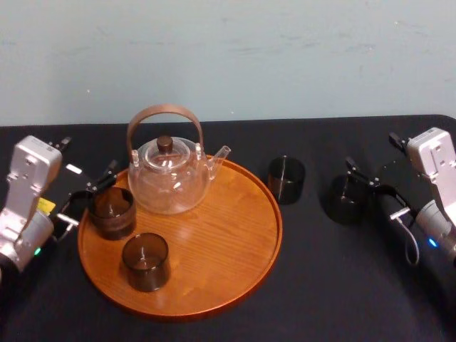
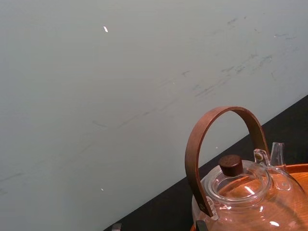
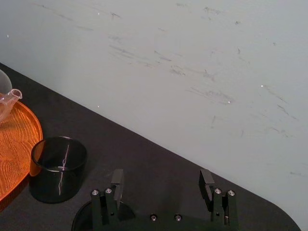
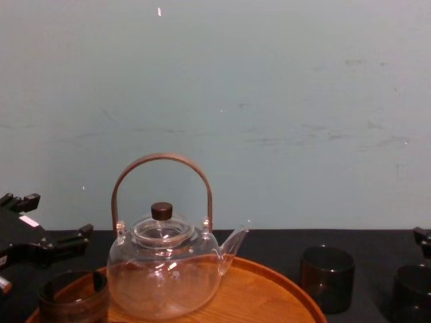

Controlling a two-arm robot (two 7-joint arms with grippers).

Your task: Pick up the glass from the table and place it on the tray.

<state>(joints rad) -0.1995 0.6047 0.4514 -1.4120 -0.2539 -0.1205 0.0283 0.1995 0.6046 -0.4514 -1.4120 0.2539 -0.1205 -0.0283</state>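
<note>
Possibly the right claw [image 3: 161, 180], wide open and empty, tips the glass [image 1: 346, 200] on the counter [image 1: 320, 285] if closing off-centre; the left claw [image 1: 92, 194], open too, hangs by the tray [image 1: 228, 239]

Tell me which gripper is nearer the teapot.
Left. The left gripper sits open at the tray's left rim, close to the teapot. The right gripper is open far off over the table, beyond a dark glass.

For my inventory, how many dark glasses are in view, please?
4: one glass at the left edge of the tray, one at its front, two on the table beside it.
</note>
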